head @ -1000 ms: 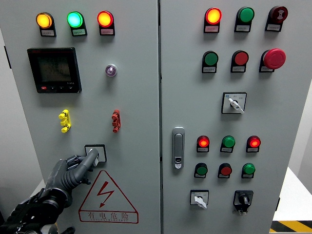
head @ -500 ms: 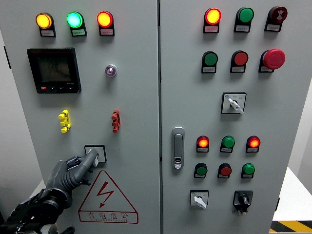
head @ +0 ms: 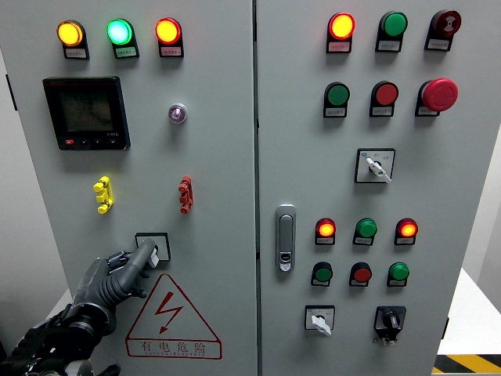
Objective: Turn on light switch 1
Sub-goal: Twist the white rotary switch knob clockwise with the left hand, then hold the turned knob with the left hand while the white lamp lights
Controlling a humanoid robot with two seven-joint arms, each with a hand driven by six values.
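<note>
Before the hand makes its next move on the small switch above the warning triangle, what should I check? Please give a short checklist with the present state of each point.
1. Left hand is at the rotary switch above the warning triangle: ok.
2. Extended finger lies on the switch knob: ok, it overlaps the knob.
3. Firm grip on the knob: cannot tell, contact is hidden.
4. Switch position, on or off: cannot tell, the finger covers the knob.
5. Hand is apart from the yellow handle and red handle: ok.
6. Right hand clear of the panel: ok, not in view.
</note>
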